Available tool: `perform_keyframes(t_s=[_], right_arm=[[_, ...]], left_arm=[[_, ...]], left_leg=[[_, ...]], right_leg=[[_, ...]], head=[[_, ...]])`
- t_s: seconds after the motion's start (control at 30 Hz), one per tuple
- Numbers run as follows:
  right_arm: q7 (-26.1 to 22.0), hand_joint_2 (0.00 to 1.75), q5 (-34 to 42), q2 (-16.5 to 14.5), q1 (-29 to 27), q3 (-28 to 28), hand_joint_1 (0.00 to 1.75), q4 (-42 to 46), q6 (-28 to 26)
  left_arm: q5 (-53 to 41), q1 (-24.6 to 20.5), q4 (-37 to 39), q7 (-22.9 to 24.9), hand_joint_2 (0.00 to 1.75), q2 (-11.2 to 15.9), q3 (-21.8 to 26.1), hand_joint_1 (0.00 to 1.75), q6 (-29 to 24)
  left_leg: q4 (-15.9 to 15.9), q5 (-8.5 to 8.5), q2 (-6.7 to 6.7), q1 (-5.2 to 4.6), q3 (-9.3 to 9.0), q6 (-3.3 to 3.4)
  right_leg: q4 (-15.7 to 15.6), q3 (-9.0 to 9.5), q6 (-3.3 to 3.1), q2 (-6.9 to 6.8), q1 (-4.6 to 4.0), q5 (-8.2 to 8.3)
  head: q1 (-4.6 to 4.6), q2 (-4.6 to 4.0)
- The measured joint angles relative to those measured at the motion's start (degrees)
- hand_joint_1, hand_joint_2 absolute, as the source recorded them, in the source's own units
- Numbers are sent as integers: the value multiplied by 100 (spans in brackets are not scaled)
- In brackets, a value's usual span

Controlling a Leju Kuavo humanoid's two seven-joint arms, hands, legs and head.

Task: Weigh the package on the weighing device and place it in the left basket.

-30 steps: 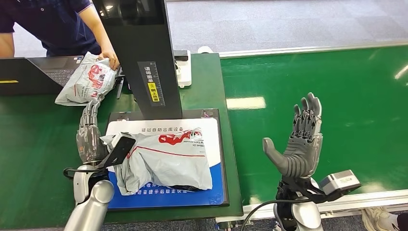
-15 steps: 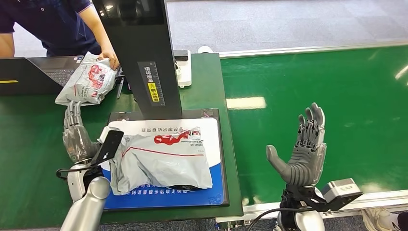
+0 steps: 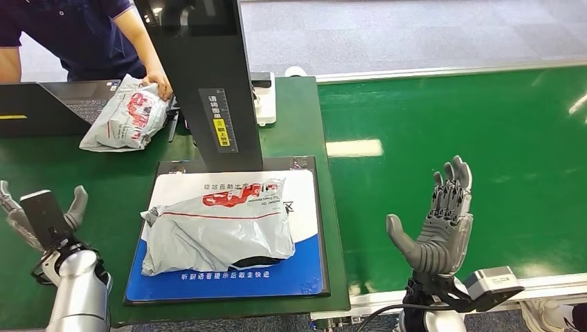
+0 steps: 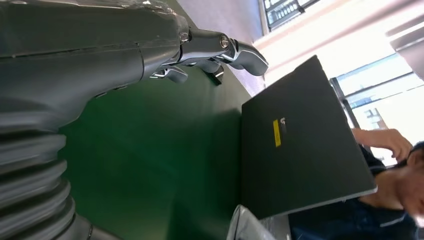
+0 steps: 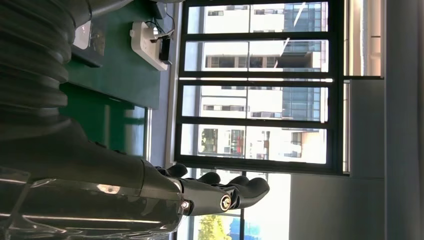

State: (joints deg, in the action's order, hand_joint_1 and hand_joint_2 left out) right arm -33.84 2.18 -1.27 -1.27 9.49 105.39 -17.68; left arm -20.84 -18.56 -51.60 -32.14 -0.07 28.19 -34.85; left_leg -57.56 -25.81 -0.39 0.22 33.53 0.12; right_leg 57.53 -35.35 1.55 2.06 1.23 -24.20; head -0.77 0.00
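A grey plastic-wrapped package [image 3: 218,225] with red print lies on the white and blue platform of the weighing device [image 3: 308,270]. My left hand [image 3: 41,221] hovers over the green table well left of the device, fingers apart and holding nothing; its fingers [image 4: 220,47] reach toward a laptop. My right hand [image 3: 436,221] stands upright over the green conveyor to the right of the device, fingers spread and empty; those fingers [image 5: 225,192] point at a window.
The device's black post [image 3: 208,76] rises behind the platform. A second grey package [image 3: 124,114] lies at the back left under a person's hand [image 3: 159,84], beside an open laptop [image 3: 48,107]. Green conveyor belt [image 3: 484,117] stretches to the right.
My left hand has let go of the package and drawn back to the left, off the device. The package has settled flat on the platform. My right hand has sunk slightly.
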Motion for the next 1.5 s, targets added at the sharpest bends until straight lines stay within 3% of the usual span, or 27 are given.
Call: perform_keyframes(t_s=[0.47,0.63,0.87,1.23,1.5], right_arm=[[4,175,24,0,89,39,0,-132,-69],[9,175,9,4,119,52,0,-177,-99],[1,175,-8,11,100,51,0,-194,-97],[-1,175,-20,20,78,50,0,-194,-90],[-82,175,-130,28,-120,-8,0,-159,-67]], left_arm=[[835,-55,-35,-239,175,46,278,0,370],[1216,95,-481,-554,175,46,195,0,583],[1154,601,-2021,-418,175,-156,-481,0,638],[1042,871,-2815,-602,175,-220,-874,0,780],[516,1490,-4280,-238,175,-275,-2010,0,1209]], left_leg=[[0,0,1,0,-2,0],[0,0,2,0,-2,0],[-1,-3,-1,-3,0,5],[-1,0,2,-2,-8,0],[-1,-9,1,-6,-5,9]], right_leg=[[0,2,0,0,-1,1],[0,1,0,1,-1,1],[-3,2,1,-1,3,0],[-1,3,-1,1,0,1],[-4,5,3,0,5,-2]], head=[[1,0],[1,0],[2,0],[-1,0],[1,0]])
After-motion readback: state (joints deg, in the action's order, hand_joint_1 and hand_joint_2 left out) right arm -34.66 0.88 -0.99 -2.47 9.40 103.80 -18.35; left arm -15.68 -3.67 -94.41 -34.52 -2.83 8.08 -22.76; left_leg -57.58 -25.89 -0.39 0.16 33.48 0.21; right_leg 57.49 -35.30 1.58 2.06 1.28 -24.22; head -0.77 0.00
